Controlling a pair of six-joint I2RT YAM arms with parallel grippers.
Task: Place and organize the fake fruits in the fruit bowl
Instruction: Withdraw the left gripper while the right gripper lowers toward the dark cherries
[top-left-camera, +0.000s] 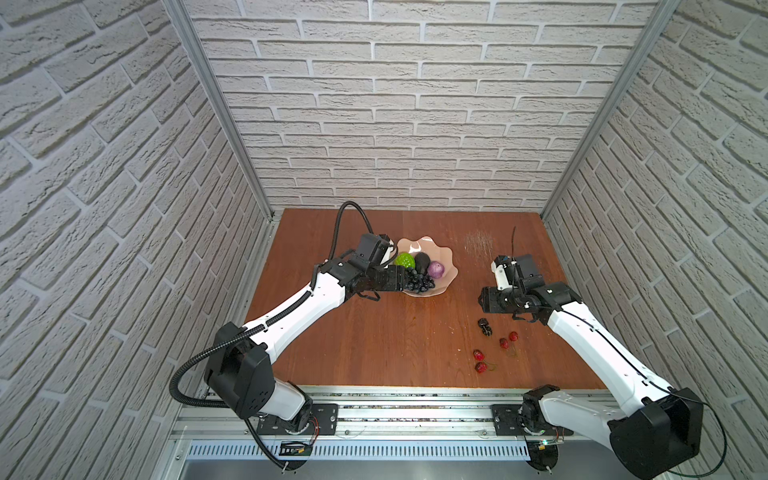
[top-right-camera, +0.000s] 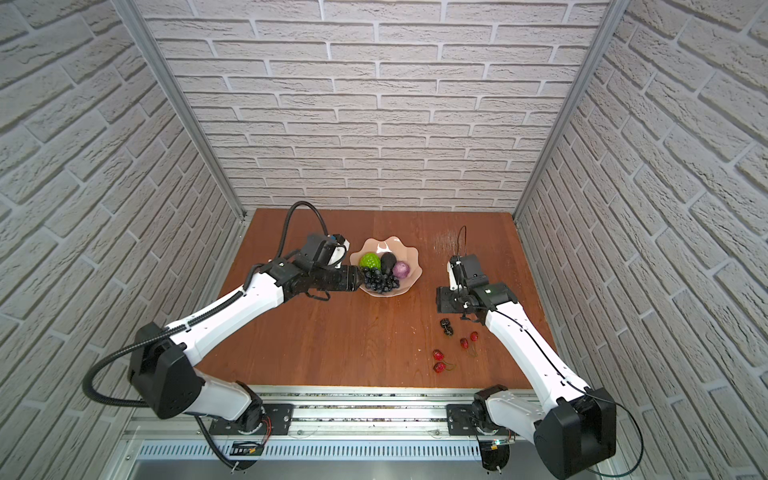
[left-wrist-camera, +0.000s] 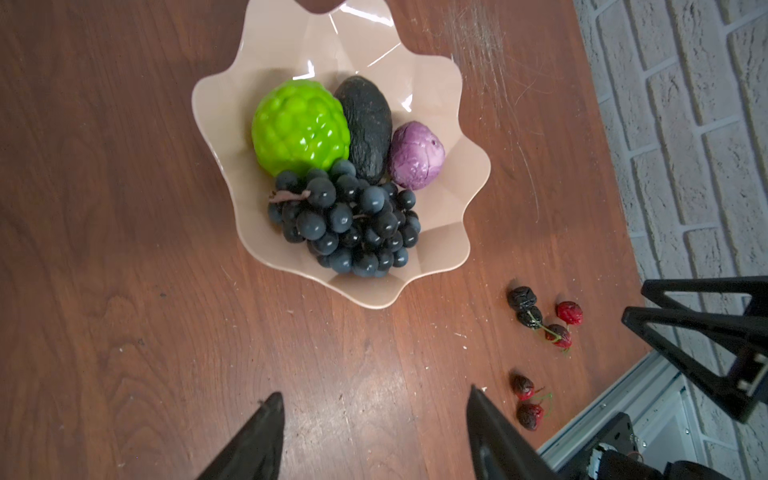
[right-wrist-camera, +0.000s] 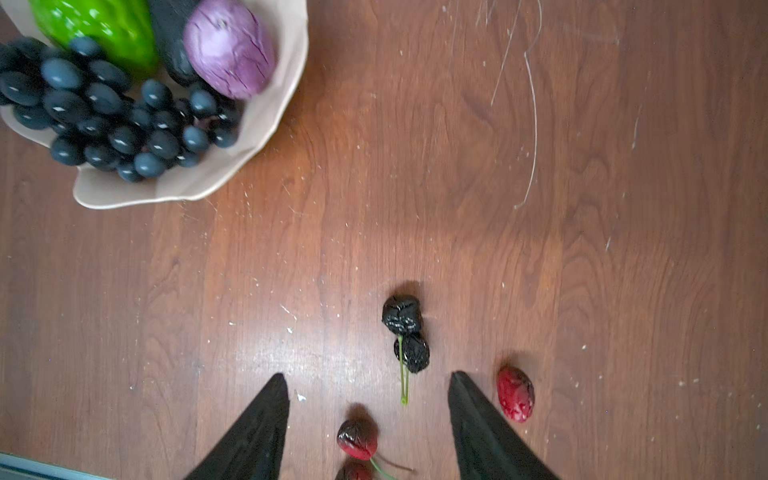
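Sitting in the fruit bowl (left-wrist-camera: 436, 104): grape bunch (left-wrist-camera: 345, 224) on the near side, bumpy green fruit (left-wrist-camera: 299, 126) far-left, avocado (left-wrist-camera: 368, 129) in the middle, purple fruit (left-wrist-camera: 417, 154) on the right, all snug against each other.
Bowl spot: far half of the table (top-left-camera: 374, 340), roughly mid-width.
Loose on the table: two black berries (right-wrist-camera: 402, 316) touching each other, right of the bowl and nearer; four red cherries (top-left-camera: 503, 343) in two pairs, nearer again.
Left hand (left-wrist-camera: 374, 395): fingers spread wide, nothing between them, hanging just left of the bowl by the grapes.
Right hand (right-wrist-camera: 369, 377): wide too, gripping nothing, over the table just on the far side of the black berries, well apart from the bowl.
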